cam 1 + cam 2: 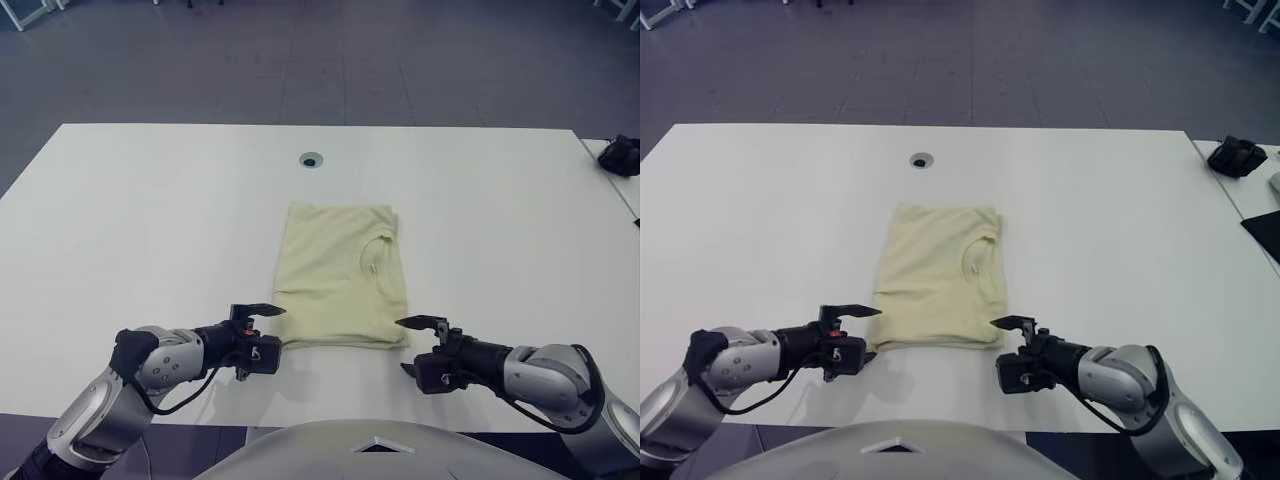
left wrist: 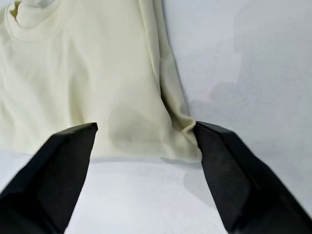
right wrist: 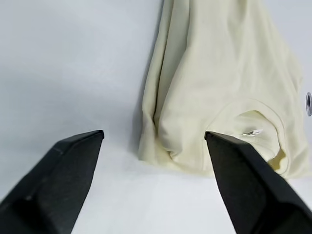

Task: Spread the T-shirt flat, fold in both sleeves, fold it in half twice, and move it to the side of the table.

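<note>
You have the T-shirt (image 1: 342,275) lying as a folded rectangle mid-frame on the bench (image 1: 150,220). Its long axis runs from the bottom of the head view toward the top, and the collar shows on the right half of the upper layer. The coming move turns on its short near edge, which sits between your two grippers.

The left gripper (image 1: 272,330) hangs at the lower left, just beside the near-left corner, spread wide and empty. The right gripper (image 1: 402,345) hangs at the lower right, just beside the near-right corner, equally wide and empty. Neither arm is clearly nearer. In each wrist view that arm's corner lies between the fingers, ahead of the tips and not yet pinched.

Judging by the shape, the sleeves are already in, and carrying both near corners toward the far edge looks like the next fold. A cable hole (image 1: 311,159) lies beyond the shirt, toward the top.
</note>
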`<control>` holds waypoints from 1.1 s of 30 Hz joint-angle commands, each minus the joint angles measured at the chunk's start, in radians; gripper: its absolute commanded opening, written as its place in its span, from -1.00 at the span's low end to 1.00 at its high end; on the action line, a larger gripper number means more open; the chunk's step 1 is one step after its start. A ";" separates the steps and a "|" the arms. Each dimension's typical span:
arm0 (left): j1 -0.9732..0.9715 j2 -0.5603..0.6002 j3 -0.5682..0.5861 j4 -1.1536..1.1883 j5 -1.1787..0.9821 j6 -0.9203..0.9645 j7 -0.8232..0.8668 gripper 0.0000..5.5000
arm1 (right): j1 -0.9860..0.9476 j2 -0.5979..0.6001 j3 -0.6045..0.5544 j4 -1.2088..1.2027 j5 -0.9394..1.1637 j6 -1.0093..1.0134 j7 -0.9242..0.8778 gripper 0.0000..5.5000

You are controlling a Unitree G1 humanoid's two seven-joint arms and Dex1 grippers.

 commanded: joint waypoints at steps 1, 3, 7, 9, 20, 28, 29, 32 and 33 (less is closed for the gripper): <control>0.000 0.020 -0.018 0.042 0.034 0.012 -0.009 0.01 | -0.023 0.004 0.044 0.097 -0.051 0.000 -0.007 0.06; -0.010 0.018 -0.023 0.047 0.033 0.011 -0.010 -0.14 | -0.035 0.004 0.054 0.109 -0.055 -0.010 -0.013 -0.09; -0.027 0.011 -0.039 0.063 0.034 0.005 -0.007 -0.36 | -0.060 0.012 0.079 0.123 -0.062 -0.020 -0.017 -0.30; -0.037 0.009 -0.049 0.071 0.036 0.001 -0.008 -0.49 | -0.065 0.012 0.084 0.127 -0.061 -0.020 -0.019 -0.43; -0.078 0.017 -0.062 0.026 -0.067 0.064 -0.091 -0.93 | -0.078 -0.023 0.035 0.073 0.023 0.010 0.034 -0.99; -0.054 0.055 -0.010 -0.114 -0.320 0.270 -0.226 -0.93 | -0.036 -0.117 -0.048 -0.073 0.370 0.271 0.285 -0.99; -0.059 0.058 -0.002 -0.118 -0.353 0.292 -0.236 -0.93 | -0.038 -0.130 -0.049 -0.077 0.393 0.293 0.302 -0.99; -0.060 0.085 0.033 -0.132 -0.460 0.352 -0.276 -0.93 | -0.027 -0.159 -0.057 -0.096 0.450 0.343 0.331 -0.99; -0.055 0.099 0.047 -0.139 -0.494 0.365 -0.291 -0.93 | -0.022 -0.166 -0.059 -0.100 0.458 0.352 0.331 -0.99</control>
